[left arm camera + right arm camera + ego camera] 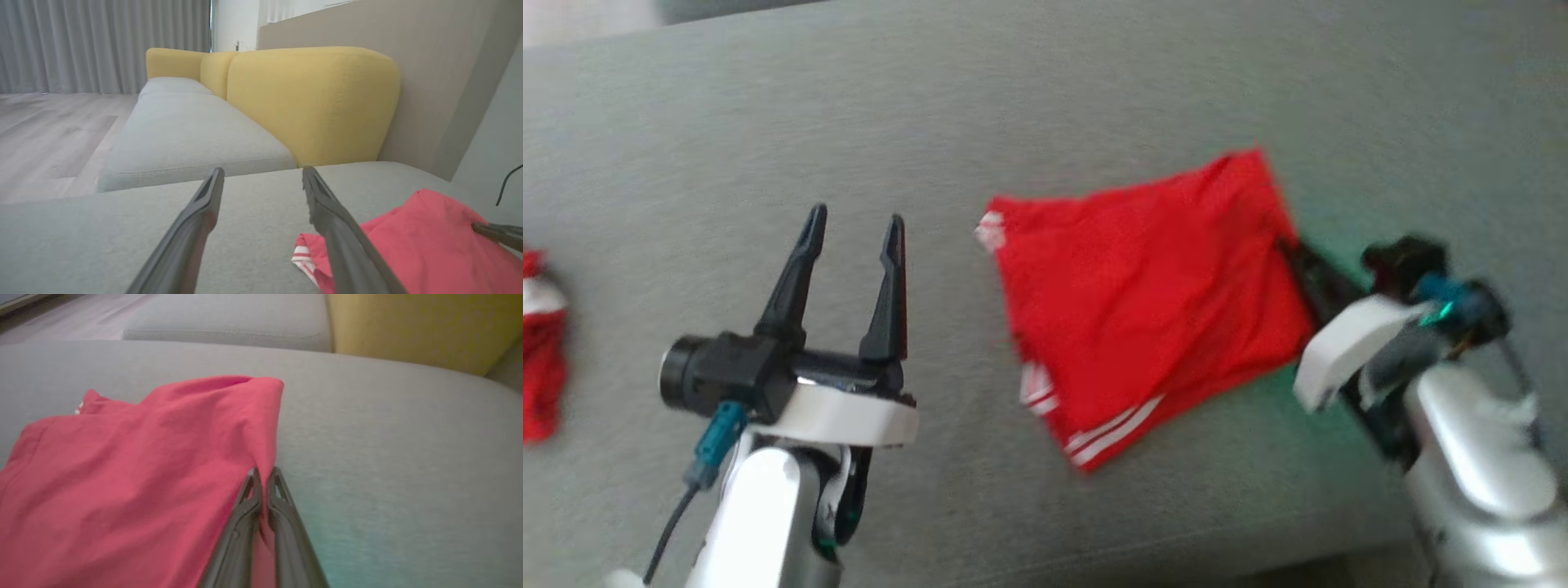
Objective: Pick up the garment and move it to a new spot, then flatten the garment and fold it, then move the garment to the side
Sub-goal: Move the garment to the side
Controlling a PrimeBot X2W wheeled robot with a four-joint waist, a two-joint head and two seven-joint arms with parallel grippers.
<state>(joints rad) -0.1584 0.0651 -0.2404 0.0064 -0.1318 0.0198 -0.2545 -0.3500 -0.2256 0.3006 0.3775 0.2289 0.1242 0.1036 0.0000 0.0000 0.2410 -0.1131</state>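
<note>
The scene is lit softly and evenly, as by daylight, and only faint shadows are cast on the grey seat [1045,98]. The head view is smeared by blur, most strongly at the right gripper [1298,253] and along the edges of the garment [1143,302]; the left gripper [858,224] is rendered more sharply, and glare is caught on the forearm [760,506] below it. A green glow is thrown onto the seat beside the right gripper. It is seen again in the dimmer right wrist view, where the yellow backrest [408,326] is out of focus. The left wrist view is the brightest and clearest, though the fingers [196,228] near the lens are softened.
</note>
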